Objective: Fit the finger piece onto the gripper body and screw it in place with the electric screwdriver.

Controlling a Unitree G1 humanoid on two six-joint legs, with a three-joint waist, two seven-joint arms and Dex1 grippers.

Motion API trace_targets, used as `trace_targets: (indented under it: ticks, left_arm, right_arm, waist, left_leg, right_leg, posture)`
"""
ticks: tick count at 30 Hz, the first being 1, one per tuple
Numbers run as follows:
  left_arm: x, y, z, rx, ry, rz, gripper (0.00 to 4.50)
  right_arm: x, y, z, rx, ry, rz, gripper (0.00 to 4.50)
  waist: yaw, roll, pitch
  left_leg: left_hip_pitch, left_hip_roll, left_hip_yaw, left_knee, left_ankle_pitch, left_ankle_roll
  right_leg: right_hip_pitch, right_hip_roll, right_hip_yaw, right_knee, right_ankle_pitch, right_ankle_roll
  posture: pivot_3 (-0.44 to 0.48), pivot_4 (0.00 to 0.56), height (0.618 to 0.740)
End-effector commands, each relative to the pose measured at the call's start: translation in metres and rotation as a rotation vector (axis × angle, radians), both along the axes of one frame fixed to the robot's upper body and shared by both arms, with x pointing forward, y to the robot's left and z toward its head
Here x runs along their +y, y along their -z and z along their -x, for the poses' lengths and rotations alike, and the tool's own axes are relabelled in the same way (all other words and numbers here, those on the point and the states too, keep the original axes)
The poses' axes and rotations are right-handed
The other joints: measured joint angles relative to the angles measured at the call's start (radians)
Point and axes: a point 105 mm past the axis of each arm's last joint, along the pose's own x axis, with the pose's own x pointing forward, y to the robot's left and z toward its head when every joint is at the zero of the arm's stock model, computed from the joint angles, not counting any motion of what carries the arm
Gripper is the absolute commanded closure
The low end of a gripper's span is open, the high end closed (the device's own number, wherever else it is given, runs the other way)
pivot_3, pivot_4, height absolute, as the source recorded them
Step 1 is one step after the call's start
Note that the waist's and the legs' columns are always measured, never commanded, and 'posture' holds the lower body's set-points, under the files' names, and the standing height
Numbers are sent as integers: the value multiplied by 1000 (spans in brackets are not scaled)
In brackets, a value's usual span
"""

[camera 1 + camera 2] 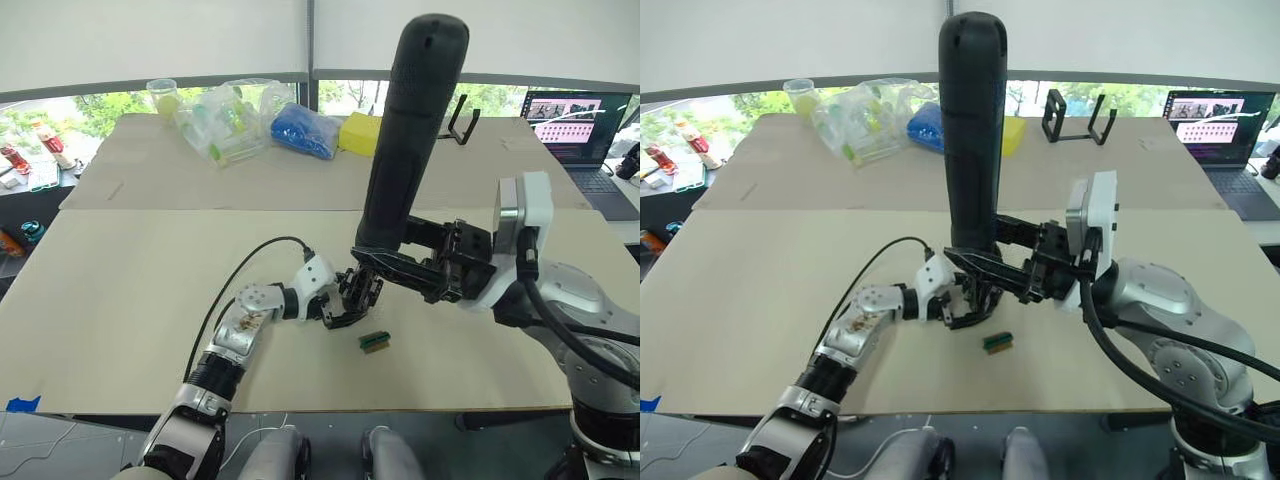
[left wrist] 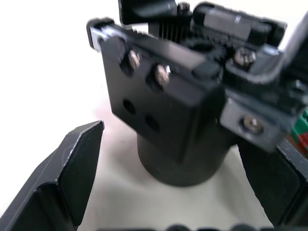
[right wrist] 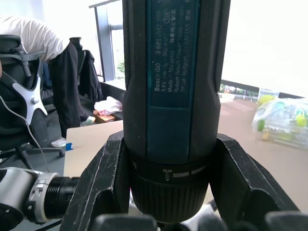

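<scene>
The electric screwdriver [image 1: 410, 130] stands upright with its tip pointing down, and my right gripper [image 1: 975, 258] is shut on its lower end. The right wrist view shows both fingers pressed against the screwdriver's collar [image 3: 168, 183]. Its tip comes down over the gripper body [image 2: 163, 96], a black block on a round base with several screws on top. My left gripper [image 1: 345, 300] is open around the gripper body just above the table [image 1: 120, 300]. I cannot tell the finger piece apart from the body. The screwdriver's bit is hidden.
A small green-and-brown block [image 1: 375, 341] lies on the table just in front of the grippers. At the far side are clear plastic bags [image 1: 225, 120], a blue bundle [image 1: 305, 130], a yellow box [image 1: 360, 132], a black stand [image 1: 1075, 115] and a laptop [image 1: 575, 125]. A person [image 3: 29, 53] stands beside the table.
</scene>
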Motion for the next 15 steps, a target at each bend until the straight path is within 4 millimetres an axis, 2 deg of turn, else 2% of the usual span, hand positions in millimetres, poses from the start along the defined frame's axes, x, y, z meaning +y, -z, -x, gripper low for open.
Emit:
trace_targets:
  ticks: [1,4,9,15]
  left_arm:
    - [-6,-14,7,-56,67,33,806]
    - [-5,-12,6,-44,63,28,2179]
    - [-5,-12,5,-42,58,27,2206]
    - [-5,-11,6,-42,58,27,2206]
  right_arm:
    - [4,-13,2,-73,-11,-24,2603]
    - [9,-15,-5,-102,0,-11,2603]
    - [12,-13,-15,-143,39,17,2603]
    - [20,-8,-18,-173,36,48,2603]
  waist:
    - [1,0,0]
    - [-1,0,0]
    - [-1,0,0]
    - [-1,0,0]
  left_leg:
    - [0,0,0,0,0,0]
    - [0,0,0,0,0,0]
    - [0,0,0,0,0,0]
    - [0,0,0,0,0,0]
  right_leg:
    - [0,0,0,0,0,0]
    - [0,0,0,0,0,0]
    - [0,0,0,0,0,0]
    - [0,0,0,0,0,0]
  posture:
    - [0,150,740]
    - [0,150,740]
    - [0,150,740]
    - [0,150,740]
